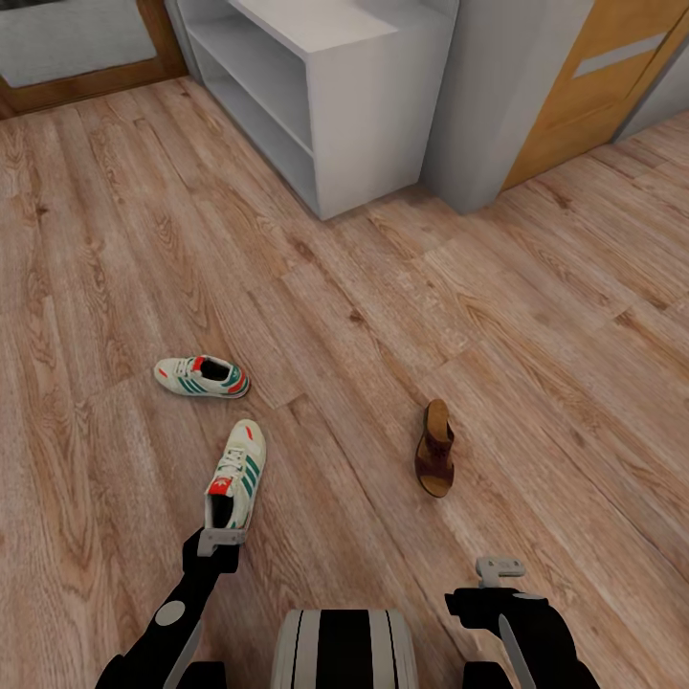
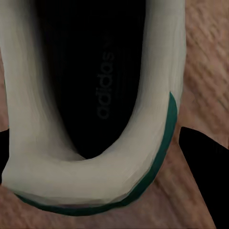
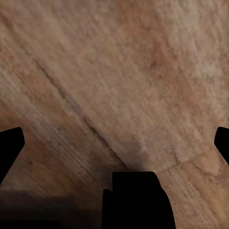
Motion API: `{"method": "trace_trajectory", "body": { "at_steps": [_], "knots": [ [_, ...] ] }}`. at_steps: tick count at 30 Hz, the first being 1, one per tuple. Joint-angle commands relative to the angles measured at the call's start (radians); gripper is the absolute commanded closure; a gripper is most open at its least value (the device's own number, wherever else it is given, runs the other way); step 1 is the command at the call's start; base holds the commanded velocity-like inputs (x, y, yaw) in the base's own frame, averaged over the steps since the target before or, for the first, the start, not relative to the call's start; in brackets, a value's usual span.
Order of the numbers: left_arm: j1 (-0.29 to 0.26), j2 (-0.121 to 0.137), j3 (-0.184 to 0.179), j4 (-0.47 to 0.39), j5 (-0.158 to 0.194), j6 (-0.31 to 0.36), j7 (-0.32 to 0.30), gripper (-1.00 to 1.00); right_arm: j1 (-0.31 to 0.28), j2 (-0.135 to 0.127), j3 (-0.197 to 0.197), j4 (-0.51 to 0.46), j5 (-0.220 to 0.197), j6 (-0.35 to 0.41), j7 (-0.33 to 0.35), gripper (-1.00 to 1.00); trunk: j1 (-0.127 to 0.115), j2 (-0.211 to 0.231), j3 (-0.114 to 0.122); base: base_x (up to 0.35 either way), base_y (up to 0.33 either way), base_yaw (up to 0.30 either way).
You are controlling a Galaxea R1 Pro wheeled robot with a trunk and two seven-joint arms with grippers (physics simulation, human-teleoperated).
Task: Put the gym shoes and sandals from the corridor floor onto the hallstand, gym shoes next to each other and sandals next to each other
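Note:
Two cream-white gym shoes with green stripes lie on the corridor floor [image 1: 115,239]: one [image 1: 203,376] further out on its own, the other [image 1: 237,474] closer to me, its heel towards me. My left gripper [image 1: 220,542] is closed on that heel. In the left wrist view the heel rim and dark insole [image 2: 90,95] lie between the fingertips [image 2: 202,157] of the left gripper [image 2: 95,143]. One brown sandal [image 1: 435,448] lies to the right. My right gripper [image 1: 500,570] hangs open over bare planks [image 3: 117,138]. The pale grey hallstand [image 1: 354,124] stands at the back.
A grey wall corner [image 1: 498,105] and an orange-brown door [image 1: 593,77] stand right of the hallstand. A wood-framed panel [image 1: 77,48] is at the back left. Open floor lies between the shoes and the hallstand.

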Motion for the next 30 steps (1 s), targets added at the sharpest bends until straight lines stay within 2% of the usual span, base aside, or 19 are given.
{"method": "trace_trajectory", "body": {
  "at_steps": [1,30],
  "knots": [
    [0.000,-0.001,0.002,0.001,-0.011,-0.003,0.000,1.00,0.000,0.000,0.000,-0.001,0.000,0.004,-0.001,-1.00,0.000,0.000,0.000,0.000,0.000,0.000],
    [0.000,-0.008,-0.002,0.001,-0.011,0.001,0.001,1.00,0.000,0.003,0.004,0.010,0.000,-0.005,-0.006,-1.00,-0.001,0.000,0.003,0.000,0.000,0.000]
  ]
}}
